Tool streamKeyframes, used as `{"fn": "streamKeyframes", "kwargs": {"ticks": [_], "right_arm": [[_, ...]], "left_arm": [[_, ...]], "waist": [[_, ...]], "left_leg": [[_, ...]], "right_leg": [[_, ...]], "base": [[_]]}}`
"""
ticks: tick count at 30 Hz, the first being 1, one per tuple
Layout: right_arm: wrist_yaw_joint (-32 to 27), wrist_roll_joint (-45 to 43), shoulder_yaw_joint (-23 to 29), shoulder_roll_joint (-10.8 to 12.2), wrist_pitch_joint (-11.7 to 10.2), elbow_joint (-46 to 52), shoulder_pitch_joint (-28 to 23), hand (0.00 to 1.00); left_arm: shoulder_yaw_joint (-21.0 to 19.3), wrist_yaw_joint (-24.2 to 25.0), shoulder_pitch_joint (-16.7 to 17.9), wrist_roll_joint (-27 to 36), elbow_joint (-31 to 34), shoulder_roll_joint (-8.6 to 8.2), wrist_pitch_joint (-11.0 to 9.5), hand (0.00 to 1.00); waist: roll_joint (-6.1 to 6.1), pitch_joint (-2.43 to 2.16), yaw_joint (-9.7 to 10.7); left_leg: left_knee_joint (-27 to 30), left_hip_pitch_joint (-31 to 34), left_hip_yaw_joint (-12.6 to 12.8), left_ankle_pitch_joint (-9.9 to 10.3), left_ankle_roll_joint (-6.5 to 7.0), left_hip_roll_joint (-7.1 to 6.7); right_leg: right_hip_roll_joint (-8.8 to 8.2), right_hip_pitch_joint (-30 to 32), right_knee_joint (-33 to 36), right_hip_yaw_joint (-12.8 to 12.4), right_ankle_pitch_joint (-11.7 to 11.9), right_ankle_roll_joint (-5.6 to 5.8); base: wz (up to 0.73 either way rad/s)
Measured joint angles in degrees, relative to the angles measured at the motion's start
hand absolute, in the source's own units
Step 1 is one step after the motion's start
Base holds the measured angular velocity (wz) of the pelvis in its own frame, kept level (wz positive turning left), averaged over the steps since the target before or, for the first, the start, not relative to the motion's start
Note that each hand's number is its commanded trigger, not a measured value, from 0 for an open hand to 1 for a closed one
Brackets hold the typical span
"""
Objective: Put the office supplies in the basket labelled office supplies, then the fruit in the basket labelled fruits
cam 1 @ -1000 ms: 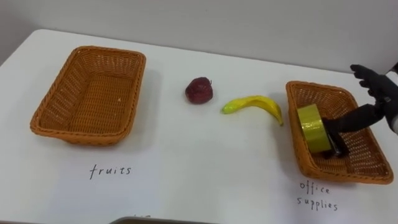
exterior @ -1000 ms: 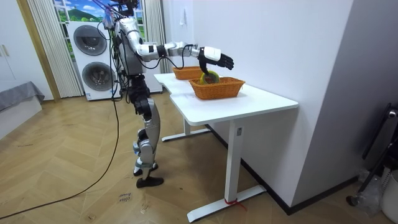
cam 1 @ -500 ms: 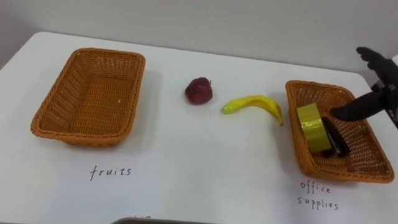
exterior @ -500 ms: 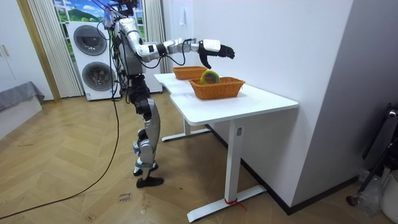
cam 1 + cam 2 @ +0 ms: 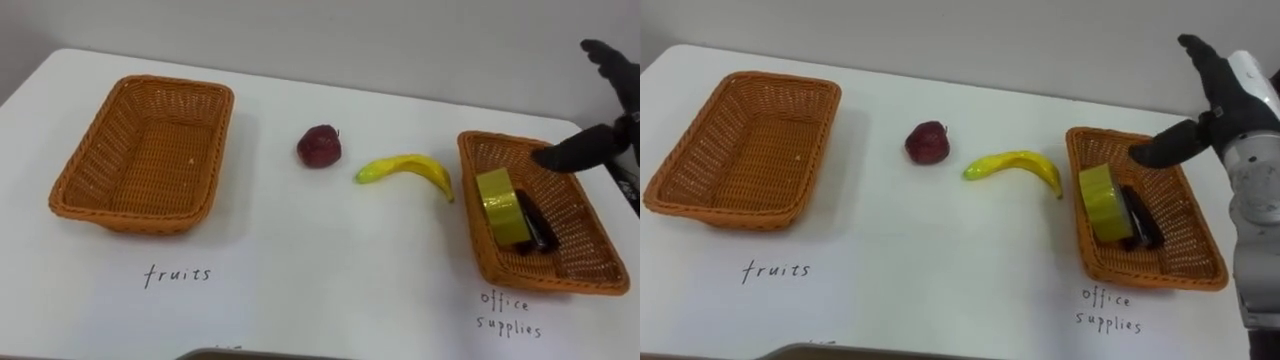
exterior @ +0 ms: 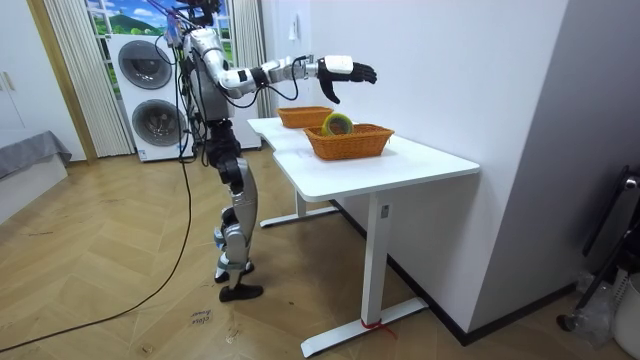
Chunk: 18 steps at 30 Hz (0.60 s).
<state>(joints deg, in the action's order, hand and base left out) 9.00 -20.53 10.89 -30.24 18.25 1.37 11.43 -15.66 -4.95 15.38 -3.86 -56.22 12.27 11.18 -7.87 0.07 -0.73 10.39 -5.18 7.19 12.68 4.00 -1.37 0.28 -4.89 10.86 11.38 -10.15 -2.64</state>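
Well, my right hand (image 5: 1215, 115) hangs above the far right corner of the office-supplies basket (image 5: 540, 277), its dark fingers (image 5: 1200, 62) spread wide and straight, holding nothing, the thumb pointing out over the basket's far rim. Below my thumb, inside that shallow rectangular tray of woven brown wicker, a roll of glossy yellow tape (image 5: 500, 207) stands on edge against the wall farthest from my fingers, and a slim dark object (image 5: 535, 228), which I cannot make out, lies on the weave just beside it. Past that wall, away from my fingertips, a curved yellow banana (image 5: 408, 168) lies on the smooth white table (image 5: 320, 260), near the basket but outside it. Farther from my fingers sits a round, dark red fruit (image 5: 319, 146), apart from the banana. Well beyond both, farthest from my fingers, stands the fruit basket (image 5: 130, 215), of the same woven wicker, with sloping walls and rounded corners.
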Motion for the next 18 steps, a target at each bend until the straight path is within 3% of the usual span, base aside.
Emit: {"fn": "streamKeyframes", "kwargs": {"ticks": [8,13,18], "right_arm": [[-0.85,-0.30,0.01,-1.04,0.01,3.93,1.12,0.00],[-0.76,0.65,0.00,-1.13,-1.18,6.09,2.53,0.00],[-0.50,2.24,-1.23,-1.76,-1.19,4.54,3.73,0.00]], "left_arm": [[-1.23,-0.03,0.03,1.18,-2.70,0.00,-1.31,0.00],[-1.32,-0.01,0.22,2.01,-2.82,0.00,-1.61,0.00],[-1.16,0.16,0.28,2.05,-2.84,0.45,-1.60,0.00]], "waist": [[-0.04,0.00,-0.93],[-0.35,-0.22,-1.08],[-0.97,-0.35,-1.72]], "left_leg": [[-0.65,-0.44,0.48,0.04,0.05,0.04],[-0.52,-0.44,0.40,0.04,0.06,0.04],[-0.07,-0.45,-1.03,0.05,0.07,0.01]], "right_leg": [[0.07,-0.08,0.00,-0.25,-0.01,0.02],[0.02,-0.11,-0.01,-0.07,-0.02,0.03],[-0.10,-0.82,-0.09,1.42,-0.04,0.07]], "base": [[-0.03],[0.01],[0.13]]}}
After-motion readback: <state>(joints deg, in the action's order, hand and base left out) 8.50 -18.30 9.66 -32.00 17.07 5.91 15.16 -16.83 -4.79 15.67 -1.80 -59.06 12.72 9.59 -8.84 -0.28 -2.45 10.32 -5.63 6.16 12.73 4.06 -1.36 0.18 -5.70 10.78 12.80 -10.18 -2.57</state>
